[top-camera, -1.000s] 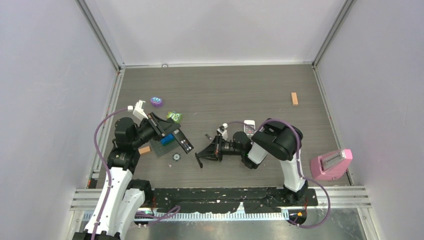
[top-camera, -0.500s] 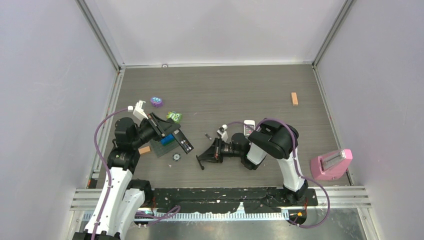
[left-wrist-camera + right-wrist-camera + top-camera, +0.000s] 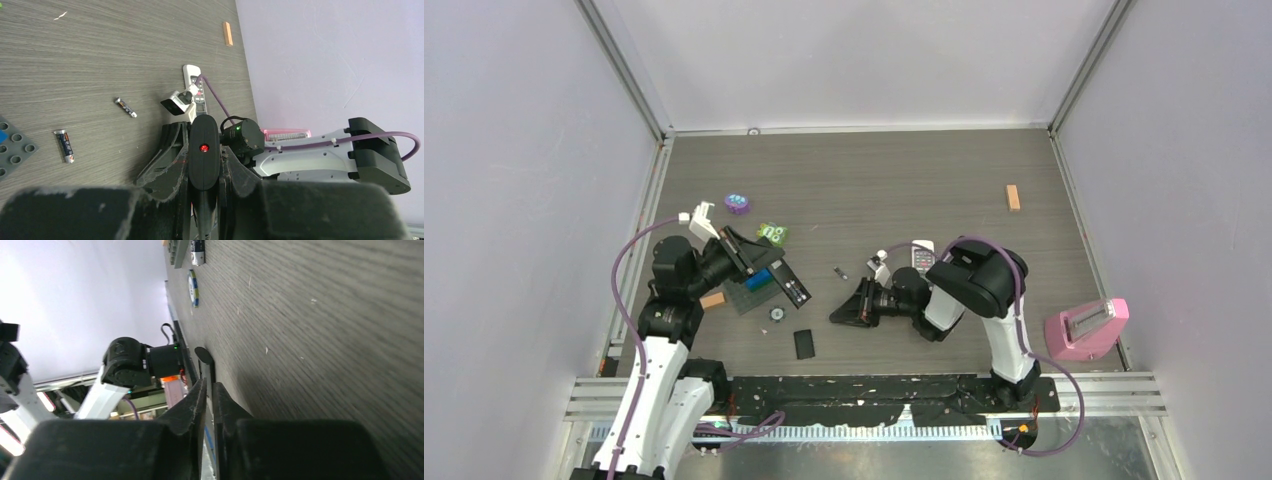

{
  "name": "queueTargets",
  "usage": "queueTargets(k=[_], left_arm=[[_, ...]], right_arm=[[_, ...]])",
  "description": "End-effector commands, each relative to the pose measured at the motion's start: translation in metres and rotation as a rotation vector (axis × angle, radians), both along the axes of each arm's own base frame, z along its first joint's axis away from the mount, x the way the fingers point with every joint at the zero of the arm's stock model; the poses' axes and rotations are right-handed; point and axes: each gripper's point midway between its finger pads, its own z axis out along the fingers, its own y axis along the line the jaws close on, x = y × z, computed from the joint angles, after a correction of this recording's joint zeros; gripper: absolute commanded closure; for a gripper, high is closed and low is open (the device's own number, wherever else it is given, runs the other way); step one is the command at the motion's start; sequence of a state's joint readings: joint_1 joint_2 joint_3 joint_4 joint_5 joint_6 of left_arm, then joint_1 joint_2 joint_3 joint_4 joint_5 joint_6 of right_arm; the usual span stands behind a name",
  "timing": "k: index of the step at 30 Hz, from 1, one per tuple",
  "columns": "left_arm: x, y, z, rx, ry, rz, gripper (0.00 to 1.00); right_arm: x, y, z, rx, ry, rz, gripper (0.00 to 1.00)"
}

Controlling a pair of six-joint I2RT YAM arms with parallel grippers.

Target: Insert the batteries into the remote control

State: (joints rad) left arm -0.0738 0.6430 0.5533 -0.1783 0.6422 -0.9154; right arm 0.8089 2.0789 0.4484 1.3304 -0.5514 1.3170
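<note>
Black remote control (image 3: 789,285), left of centre, is clamped in the left fingers (image 3: 170,156); just below it a flat black panel (image 3: 804,344), probably its battery cover, lies on the tabletop (image 3: 874,180), so opening looks done. Two batteries (image 3: 65,146) lie loose at centre, none loaded yet, near the right fingers (image 3: 192,407), which are slightly apart and empty. Dark wood-grain surface runs between pale lilac walls (image 3: 524,150).

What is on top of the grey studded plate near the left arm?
A blue block rests on the grey studded plate. The black remote, held in the left gripper, covers one corner of the plate from above, so that part cannot be seen.
</note>
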Motion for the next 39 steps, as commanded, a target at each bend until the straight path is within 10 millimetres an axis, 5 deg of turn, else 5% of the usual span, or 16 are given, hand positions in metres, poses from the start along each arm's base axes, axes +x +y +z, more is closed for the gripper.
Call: queueTargets(k=[1,4,6,10,19,29,39], left_arm=[[-0.002,0.000,0.019,0.002,-0.062,0.001,1.00],[-0.003,0.002,0.026,0.007,-0.074,0.011,1.00],[-0.005,0.004,0.034,0.014,-0.088,0.023,1.00],[-0.007,0.013,0.052,0.030,-0.079,0.094,1.00],[-0.010,0.047,0.080,-0.012,0.043,0.352,1.00],[0.003,0.087,0.065,-0.017,0.143,0.561,1.00],[0.020,0.105,0.048,-0.037,0.196,0.592,1.00]], right_arm=[[0.000,-0.014,-0.020,-0.153,-0.108,0.034,0.81],[0.005,-0.003,0.003,-0.197,-0.259,0.080,0.70],[-0.004,-0.007,-0.006,-0.376,-0.316,0.146,0.65],[0.000,0.005,0.014,-0.603,-0.597,0.249,0.58],[-0.006,0.044,0.024,-0.596,-0.956,0.513,0.51],[-0.012,0.067,0.032,-0.597,-1.275,0.655,0.50],[-0.010,0.078,0.016,-0.664,-1.363,0.742,0.51]])
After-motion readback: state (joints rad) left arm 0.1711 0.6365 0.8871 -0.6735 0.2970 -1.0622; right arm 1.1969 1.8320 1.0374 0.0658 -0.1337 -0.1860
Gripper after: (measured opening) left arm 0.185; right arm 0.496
